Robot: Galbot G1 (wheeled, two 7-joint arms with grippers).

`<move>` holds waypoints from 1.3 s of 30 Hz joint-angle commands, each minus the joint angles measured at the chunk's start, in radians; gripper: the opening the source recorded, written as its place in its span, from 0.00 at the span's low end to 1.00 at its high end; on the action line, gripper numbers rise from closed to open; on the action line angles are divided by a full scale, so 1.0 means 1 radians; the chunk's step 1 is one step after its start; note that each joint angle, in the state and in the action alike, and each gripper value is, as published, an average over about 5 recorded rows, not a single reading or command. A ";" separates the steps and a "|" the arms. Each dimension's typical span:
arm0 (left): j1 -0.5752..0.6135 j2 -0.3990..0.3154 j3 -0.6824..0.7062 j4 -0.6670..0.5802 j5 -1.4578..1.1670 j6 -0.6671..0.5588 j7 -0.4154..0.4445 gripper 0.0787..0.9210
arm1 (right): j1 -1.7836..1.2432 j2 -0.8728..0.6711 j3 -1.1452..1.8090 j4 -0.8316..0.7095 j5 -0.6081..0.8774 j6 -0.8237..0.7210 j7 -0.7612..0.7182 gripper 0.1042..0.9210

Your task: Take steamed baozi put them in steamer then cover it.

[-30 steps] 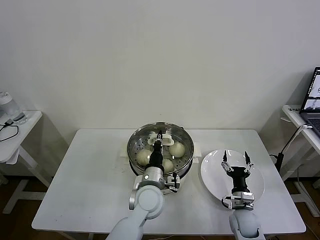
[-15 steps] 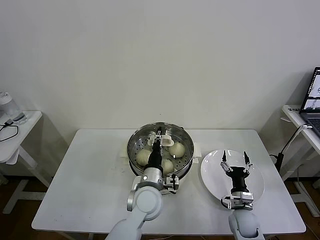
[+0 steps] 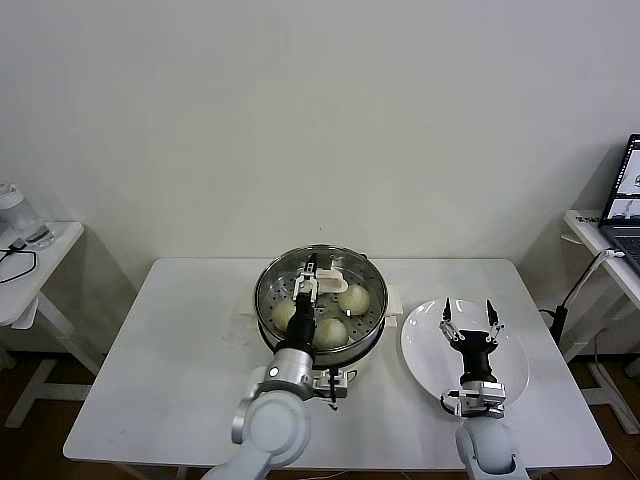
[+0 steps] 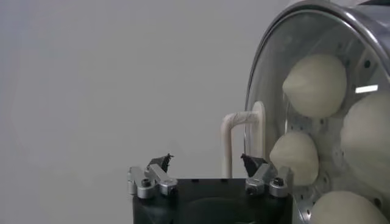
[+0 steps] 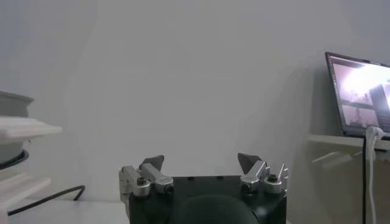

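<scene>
The cover (image 3: 320, 285) sits on the steamer (image 3: 365, 335) with the steamed baozi (image 3: 353, 297) underneath. The left gripper (image 3: 308, 277) has its fingers released around the handle, so it should first draw back level without nudging it. The right gripper (image 3: 469, 320) hangs spread over the plate (image 3: 425, 350).
</scene>
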 commanded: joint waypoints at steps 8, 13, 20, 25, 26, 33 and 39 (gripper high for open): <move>0.209 0.165 -0.461 -0.232 -1.034 -0.240 -0.403 0.88 | -0.045 -0.029 -0.022 0.051 0.152 -0.077 -0.009 0.88; 0.258 0.152 -0.668 -0.074 -1.394 -0.455 -0.426 0.88 | -0.065 -0.032 -0.029 0.064 0.174 -0.092 -0.018 0.88; 0.307 0.120 -0.736 0.116 -1.564 -0.635 -0.317 0.88 | -0.091 -0.043 -0.038 0.086 0.172 -0.144 -0.011 0.88; 0.332 0.103 -0.740 0.172 -1.568 -0.706 -0.272 0.88 | -0.111 -0.050 -0.037 0.095 0.162 -0.161 -0.012 0.88; 0.337 0.101 -0.739 0.174 -1.568 -0.713 -0.267 0.88 | -0.115 -0.051 -0.036 0.096 0.165 -0.159 -0.013 0.88; 0.353 0.097 -0.727 0.188 -1.566 -0.741 -0.251 0.88 | -0.125 -0.044 -0.020 0.105 0.191 -0.122 -0.037 0.88; 0.354 0.095 -0.721 0.193 -1.559 -0.733 -0.249 0.88 | -0.133 -0.043 -0.018 0.111 0.199 -0.114 -0.039 0.88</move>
